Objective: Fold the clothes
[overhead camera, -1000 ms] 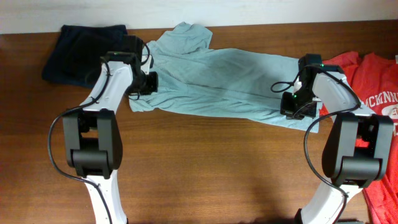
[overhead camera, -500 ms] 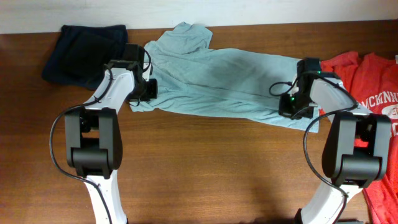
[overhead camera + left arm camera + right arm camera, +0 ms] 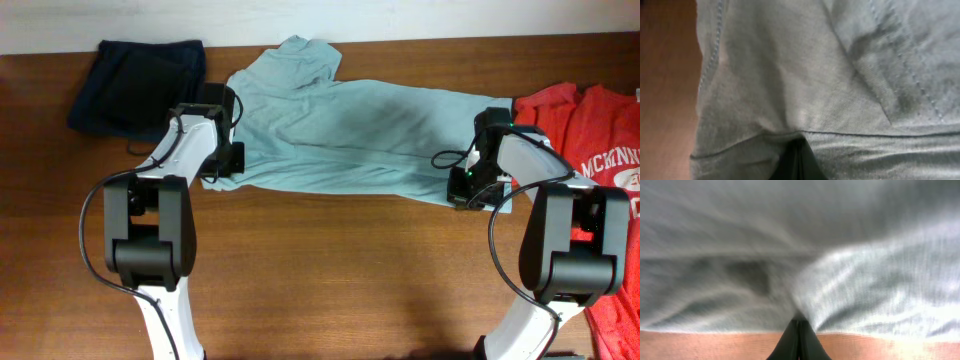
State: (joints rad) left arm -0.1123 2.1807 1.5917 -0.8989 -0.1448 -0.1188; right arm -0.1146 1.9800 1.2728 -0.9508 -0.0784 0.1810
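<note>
**Both arms pinching the near edge of the teal shirt**

Your pale grey-teal T-shirt point(image 3: 350, 135) lies spread sideways across the far half of the table point(image 3: 340, 270), rumpled, with one sleeve pointing toward the back edge. Your left gripper point(image 3: 222, 165) sits at the shirt's near-left corner. In the left wrist view its jaws are pressed together with a fold of the cloth bunched between them, beside a stitched hem. Your right gripper point(image 3: 462, 190) is at the near-right corner. In the right wrist view its jaws are together right at the cloth's edge where it meets the wood. That view is blurred, so it probably has only a thin pinch of fabric.

The red T-shirt point(image 3: 590, 120) with white lettering lies on the right, just beside the teal one. A dark navy garment point(image 3: 135, 80) lies at the far left.
</note>
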